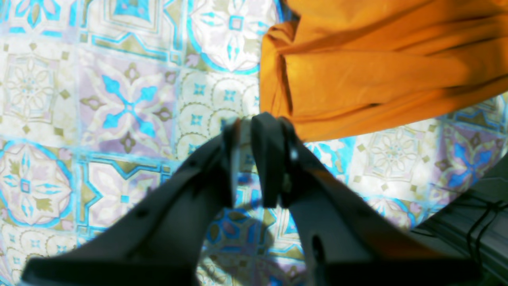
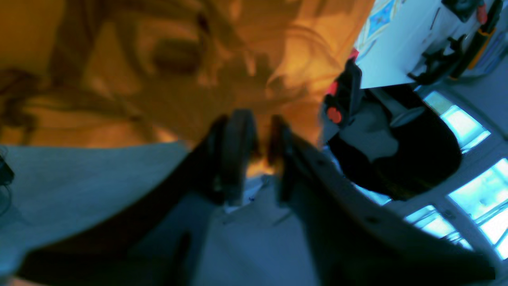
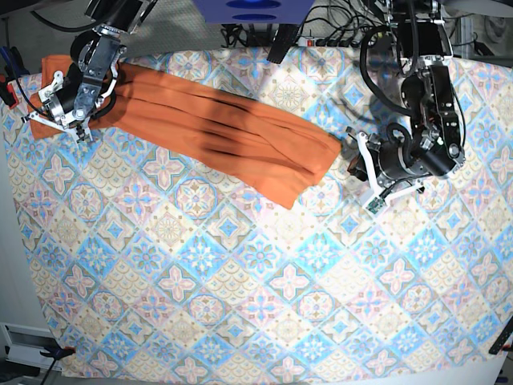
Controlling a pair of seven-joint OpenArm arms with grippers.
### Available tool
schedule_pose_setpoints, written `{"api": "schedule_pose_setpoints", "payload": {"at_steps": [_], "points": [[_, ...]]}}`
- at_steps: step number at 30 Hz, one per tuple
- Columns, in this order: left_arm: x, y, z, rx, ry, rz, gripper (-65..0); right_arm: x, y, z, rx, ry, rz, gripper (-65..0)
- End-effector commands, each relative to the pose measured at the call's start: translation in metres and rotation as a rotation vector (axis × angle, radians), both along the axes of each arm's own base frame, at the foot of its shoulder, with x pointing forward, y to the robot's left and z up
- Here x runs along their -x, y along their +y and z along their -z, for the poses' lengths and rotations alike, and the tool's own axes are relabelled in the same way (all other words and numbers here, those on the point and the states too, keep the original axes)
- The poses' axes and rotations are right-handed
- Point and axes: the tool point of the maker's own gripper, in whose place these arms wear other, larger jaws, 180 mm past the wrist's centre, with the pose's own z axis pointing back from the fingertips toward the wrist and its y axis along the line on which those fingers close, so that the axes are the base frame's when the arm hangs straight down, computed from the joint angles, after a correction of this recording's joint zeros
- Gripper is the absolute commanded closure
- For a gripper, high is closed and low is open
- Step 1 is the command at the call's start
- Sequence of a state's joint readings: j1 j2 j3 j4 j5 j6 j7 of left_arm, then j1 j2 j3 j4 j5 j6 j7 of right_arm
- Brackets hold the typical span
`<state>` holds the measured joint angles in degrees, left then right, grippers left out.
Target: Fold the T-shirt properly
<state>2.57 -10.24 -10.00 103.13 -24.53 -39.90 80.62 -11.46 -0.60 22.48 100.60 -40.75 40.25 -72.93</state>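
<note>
Orange T-shirt [image 3: 216, 136] long band on tablecloth [image 3: 240, 281].

Blue-and-beige patterned tablecloth [image 3: 240, 265], tangled black cables [image 3: 337, 24] at far edge

The T-shirt [image 3: 216, 132] lay as a long folded band on the tablecloth [image 3: 240, 281], stretching from 10 o'clock toward 2 o'clock. The right gripper [image 3: 68, 104] stood at the band's 10 o'clock end, over the fabric. The left gripper [image 3: 357, 164] was just beside the other end, on the 3 o'clock side.
</note>
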Motion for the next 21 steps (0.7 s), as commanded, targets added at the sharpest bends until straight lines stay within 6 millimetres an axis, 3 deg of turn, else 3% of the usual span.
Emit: {"api": "schedule_pose_setpoints", "payload": {"at_steps": [1,5,10,15,21], "points": [[-0.009,0.0,-0.011,0.009,-0.042,0.003,-10.7,-0.006,-0.001,-0.011,0.039,-0.013,-0.032,-18.4],[-0.009,0.0,-0.011,0.007,-0.042,0.003,-10.7,-0.018,0.016,-0.021,0.048,-0.044,-0.122,-33.5],[-0.009,0.001,-0.011,0.006,-0.042,0.003,-10.7,-0.021,0.02,-0.023,0.046,-0.05,-0.133,-49.0],[-0.01,-0.001,-0.013,0.014,-0.049,0.006,-10.7,-0.017,0.004,-0.037,0.08,-0.092,-0.071,-51.5],[-0.044,-0.011,-0.043,0.043,-0.151,0.007,-11.2,-0.024,-0.013,-0.055,0.113,-0.159,-0.012,-51.5]]}}
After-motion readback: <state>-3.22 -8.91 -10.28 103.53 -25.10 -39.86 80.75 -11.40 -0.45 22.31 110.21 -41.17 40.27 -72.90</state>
